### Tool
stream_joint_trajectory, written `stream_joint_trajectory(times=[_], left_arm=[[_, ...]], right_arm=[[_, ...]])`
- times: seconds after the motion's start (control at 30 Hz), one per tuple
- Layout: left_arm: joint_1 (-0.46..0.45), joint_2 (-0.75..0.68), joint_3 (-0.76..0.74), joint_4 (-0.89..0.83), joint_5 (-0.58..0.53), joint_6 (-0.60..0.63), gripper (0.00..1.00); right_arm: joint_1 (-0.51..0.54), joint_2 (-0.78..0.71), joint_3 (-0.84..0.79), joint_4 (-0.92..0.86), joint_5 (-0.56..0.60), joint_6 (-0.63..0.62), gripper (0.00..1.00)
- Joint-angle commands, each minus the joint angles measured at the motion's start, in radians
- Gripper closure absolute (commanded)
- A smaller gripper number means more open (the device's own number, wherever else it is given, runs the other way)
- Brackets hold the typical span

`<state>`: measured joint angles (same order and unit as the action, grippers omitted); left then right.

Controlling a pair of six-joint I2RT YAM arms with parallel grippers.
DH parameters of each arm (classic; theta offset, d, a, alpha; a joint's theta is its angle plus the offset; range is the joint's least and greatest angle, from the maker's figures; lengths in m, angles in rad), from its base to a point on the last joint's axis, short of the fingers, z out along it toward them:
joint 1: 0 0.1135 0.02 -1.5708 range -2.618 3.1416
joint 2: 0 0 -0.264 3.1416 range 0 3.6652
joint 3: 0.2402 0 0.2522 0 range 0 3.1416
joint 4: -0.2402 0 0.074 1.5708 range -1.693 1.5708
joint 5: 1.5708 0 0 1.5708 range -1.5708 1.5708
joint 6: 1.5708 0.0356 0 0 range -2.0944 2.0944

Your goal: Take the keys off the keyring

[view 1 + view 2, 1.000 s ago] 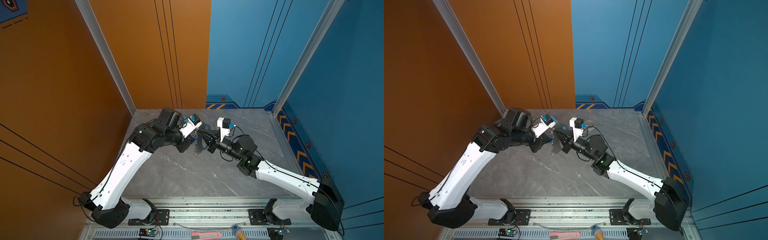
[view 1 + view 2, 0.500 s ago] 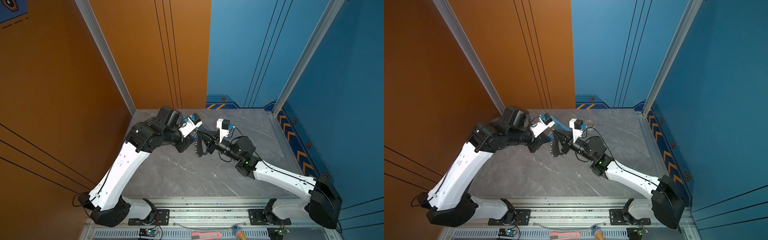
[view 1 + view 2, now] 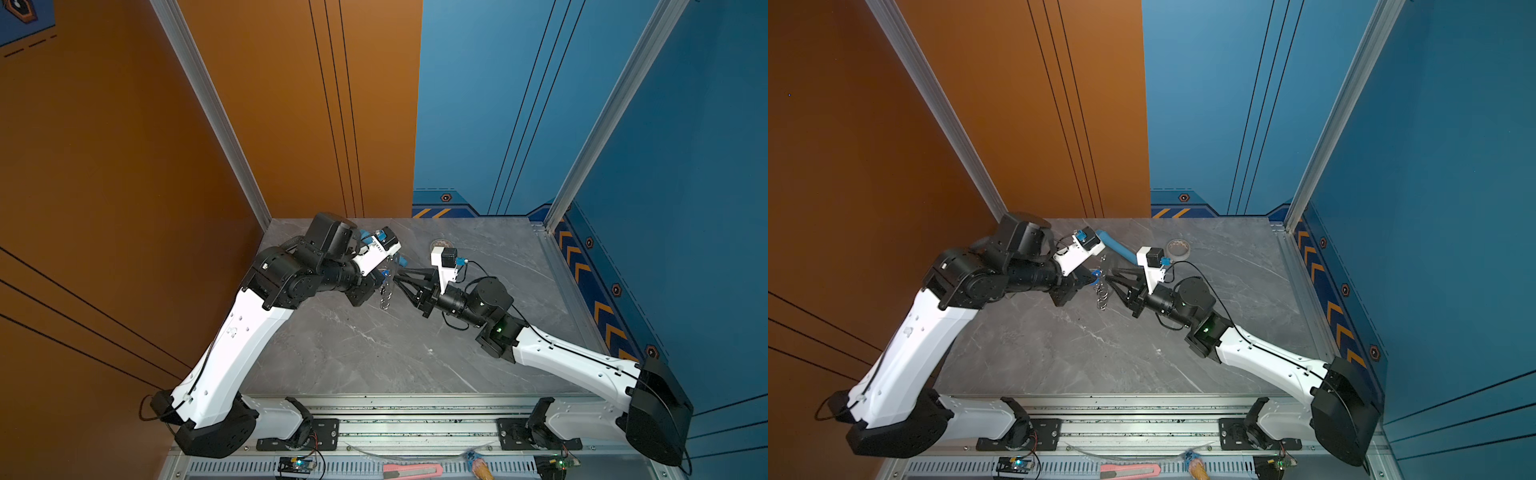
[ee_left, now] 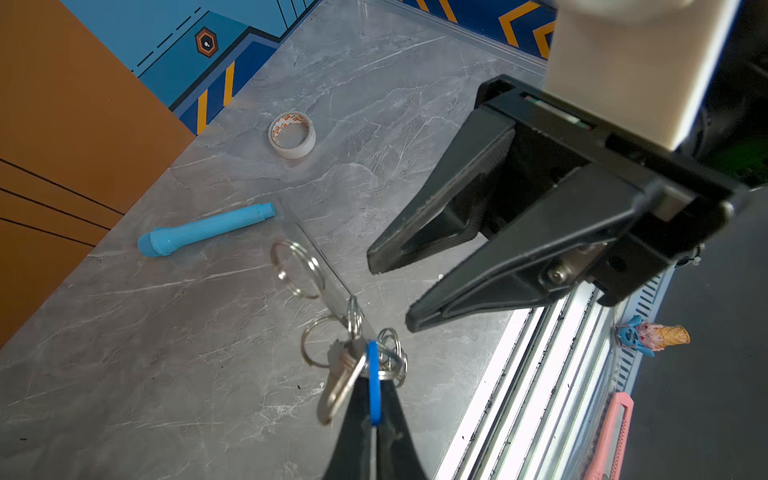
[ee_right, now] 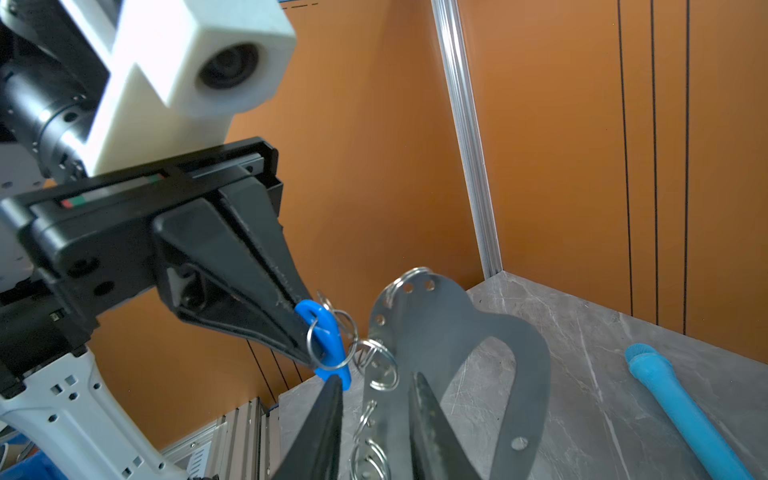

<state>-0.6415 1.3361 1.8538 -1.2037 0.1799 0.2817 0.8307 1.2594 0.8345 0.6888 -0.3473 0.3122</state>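
- My left gripper [image 4: 375,419] is clamped on the blue tag [image 4: 374,382] of the keys [image 4: 338,374], held up off the bench [image 3: 374,353], nearer its far edge.
- The keyring [image 5: 440,320] hangs from that bunch, roughly upright.
- My right gripper [image 4: 389,296] has its jaws apart, just short of the keyring.

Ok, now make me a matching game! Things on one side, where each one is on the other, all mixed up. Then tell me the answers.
Things:
1. tape roll
2. blue tube
3. keys
4. keyring

Where:
A. clamped in the shut left gripper
B. up off the table, just beyond the fingers of the open right gripper
C. lying on its side on the table
D. lying flat on the table, hole up

Pairs: 1-D, 2-C, 3-A, 4-B.
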Motion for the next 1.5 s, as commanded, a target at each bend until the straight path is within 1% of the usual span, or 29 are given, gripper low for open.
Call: stream_joint_trajectory(times=[0.0,0.07,0.17,0.23,0.4,0.47,0.57,0.7,0.9,1.1,1.23,1.37,1.47], left_arm=[[0.007,-0.028,0.020,-0.005,0.000,0.029,1.00],[0.008,-0.027,0.020,-0.007,0.004,0.031,1.00],[0.008,-0.026,0.022,-0.008,0.019,0.037,1.00],[0.009,-0.024,0.021,-0.010,0.035,0.044,1.00],[0.011,-0.033,0.013,-0.011,0.055,0.061,1.00],[0.014,-0.030,0.013,-0.014,0.057,0.064,1.00],[0.017,-0.025,0.022,-0.019,0.060,0.068,1.00],[0.022,-0.019,0.027,-0.019,0.069,0.069,1.00],[0.026,-0.017,0.025,-0.019,0.075,0.071,1.00],[0.029,-0.021,0.029,-0.023,0.063,0.070,1.00],[0.036,-0.026,0.039,-0.034,0.030,0.074,1.00],[0.049,-0.024,0.056,-0.060,-0.031,0.077,1.00],[0.070,-0.032,0.057,-0.070,-0.072,0.082,1.00]], right_arm=[[-0.021,-0.028,0.034,-0.123,-0.092,-0.125,0.70],[-0.024,-0.031,0.068,-0.207,-0.139,-0.214,0.69],[-0.035,-0.021,0.114,-0.296,-0.180,-0.310,0.68],[-0.047,-0.005,0.149,-0.340,-0.212,-0.349,0.66],[-0.085,0.044,0.210,-0.356,-0.301,-0.367,0.66],[-0.086,0.061,0.235,-0.375,-0.353,-0.383,0.67],[-0.084,0.073,0.252,-0.387,-0.385,-0.390,0.69],[-0.077,0.088,0.282,-0.430,-0.399,-0.426,0.71],[-0.072,0.105,0.305,-0.425,-0.408,-0.414,0.78],[-0.072,0.106,0.305,-0.440,-0.392,-0.413,0.95],[-0.072,0.093,0.297,-0.469,-0.366,-0.432,1.00],[-0.074,0.079,0.292,-0.495,-0.306,-0.428,1.00],[-0.075,0.060,0.273,-0.479,-0.259,-0.404,1.00]])
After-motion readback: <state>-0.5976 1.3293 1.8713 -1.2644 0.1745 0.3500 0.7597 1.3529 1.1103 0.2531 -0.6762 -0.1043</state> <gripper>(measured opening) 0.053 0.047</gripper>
